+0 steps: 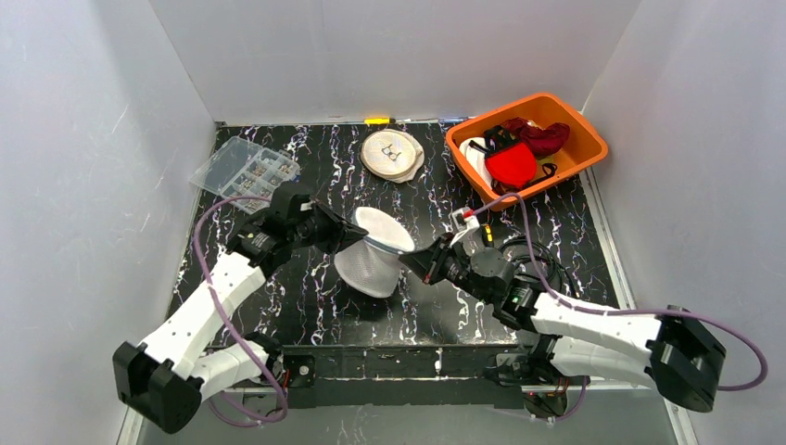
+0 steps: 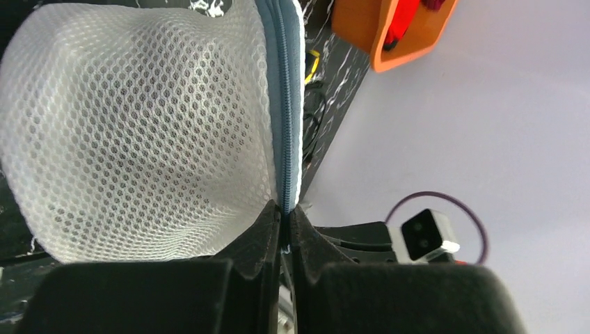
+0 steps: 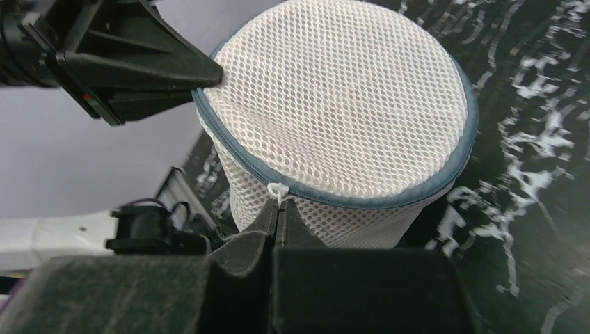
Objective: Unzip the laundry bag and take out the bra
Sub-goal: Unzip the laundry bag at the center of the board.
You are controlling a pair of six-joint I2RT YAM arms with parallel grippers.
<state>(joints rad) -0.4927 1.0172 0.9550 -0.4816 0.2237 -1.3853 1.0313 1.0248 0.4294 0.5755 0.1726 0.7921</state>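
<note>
Nearest me, my right gripper (image 3: pixel 278 209) is clenched on the small white zip pull (image 3: pixel 277 190), pinched right at the blue-grey zip (image 3: pixel 389 202) that runs round the rim of the laundry bag (image 3: pixel 341 104). The bag sits between the two arms over the middle of the table (image 1: pixel 306 297), tipped so its flat round face looks up and toward the back. I cannot tell whether its lower end touches the surface. On the far side of the bag, my left gripper (image 2: pixel 285 212) is clamped shut on the zip band itself, bracing the rim against the pull.

I judge this to be the opening of the unzip step: pull gripped, bag anchored, zip closed all the way round as far as I can see. The next move calls for me to drag the pull along the curve of the rim, following the arc rather than tugging straight, while the left side lets go. I cannot make out the bra through the mesh.

Well beyond, at the back, lie a round mesh disc (image 1: pixel 392 153), a clear compartment box (image 1: pixel 246 167) and an orange bin (image 1: pixel 589 139) of garments
</note>
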